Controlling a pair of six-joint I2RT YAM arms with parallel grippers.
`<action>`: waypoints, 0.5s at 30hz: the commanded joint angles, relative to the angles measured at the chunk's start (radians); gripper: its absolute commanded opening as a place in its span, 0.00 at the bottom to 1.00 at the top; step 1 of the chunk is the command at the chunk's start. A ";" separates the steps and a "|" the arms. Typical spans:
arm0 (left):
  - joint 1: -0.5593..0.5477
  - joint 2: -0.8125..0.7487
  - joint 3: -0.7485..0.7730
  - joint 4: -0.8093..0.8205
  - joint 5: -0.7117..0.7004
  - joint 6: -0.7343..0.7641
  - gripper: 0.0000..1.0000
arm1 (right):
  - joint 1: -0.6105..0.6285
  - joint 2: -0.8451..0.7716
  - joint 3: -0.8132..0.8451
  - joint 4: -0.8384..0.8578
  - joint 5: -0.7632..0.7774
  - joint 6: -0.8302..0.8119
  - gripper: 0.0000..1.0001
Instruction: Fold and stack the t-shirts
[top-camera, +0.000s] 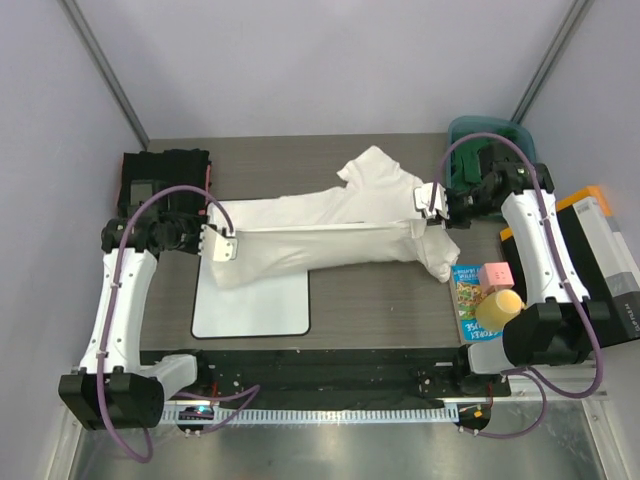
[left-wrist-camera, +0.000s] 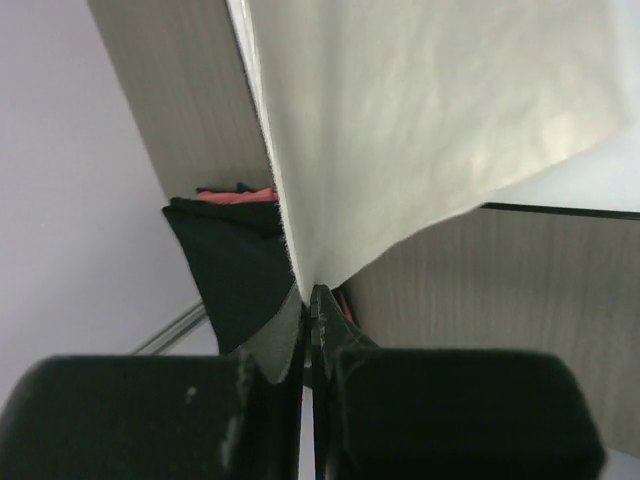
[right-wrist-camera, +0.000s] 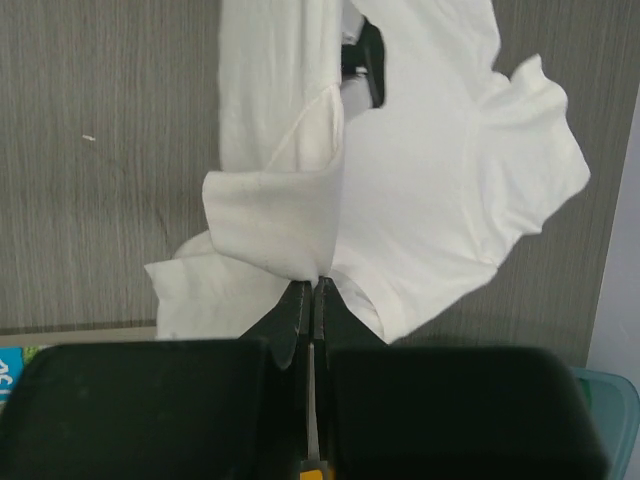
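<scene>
Count: one white t-shirt (top-camera: 330, 235), two grippers, one white board (top-camera: 250, 310), one black pile (top-camera: 165, 170) at the table's (top-camera: 380, 300) far-left corner, one teal bin (top-camera: 490, 135) at the far right.

White t-shirt: plain and creased, no markings readable. It is pulled into a long band between the grippers. Its left end is over the board's far edge, and a sleeve spreads toward the far side.

Left gripper (top-camera: 222, 243): jaws pressed together on the shirt's edge.
Right gripper (top-camera: 432, 200): jaws pressed together on a bunched fold; loose cloth droops below it.

Left wrist only: the left gripper (left-wrist-camera: 310, 300) pinches a pointed corner of the cloth (left-wrist-camera: 420, 120). Behind it, the black pile (left-wrist-camera: 240, 270) has a pinkish-red strip (left-wrist-camera: 235, 196) on it, barely visible from overhead.

Right wrist only: the right gripper (right-wrist-camera: 312, 290) nips a doubled-over flap, and the sleeve (right-wrist-camera: 530, 130) lies flat on the wood.
</scene>
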 joint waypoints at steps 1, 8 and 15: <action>-0.006 0.049 0.093 -0.306 -0.049 -0.069 0.00 | -0.015 -0.042 0.014 -0.204 0.048 -0.024 0.01; -0.006 0.048 0.032 -0.406 -0.055 -0.077 0.00 | -0.014 -0.093 -0.116 -0.203 0.022 -0.021 0.01; -0.006 0.101 0.148 -0.306 -0.039 -0.185 0.00 | -0.012 -0.111 -0.144 0.111 0.030 0.073 0.01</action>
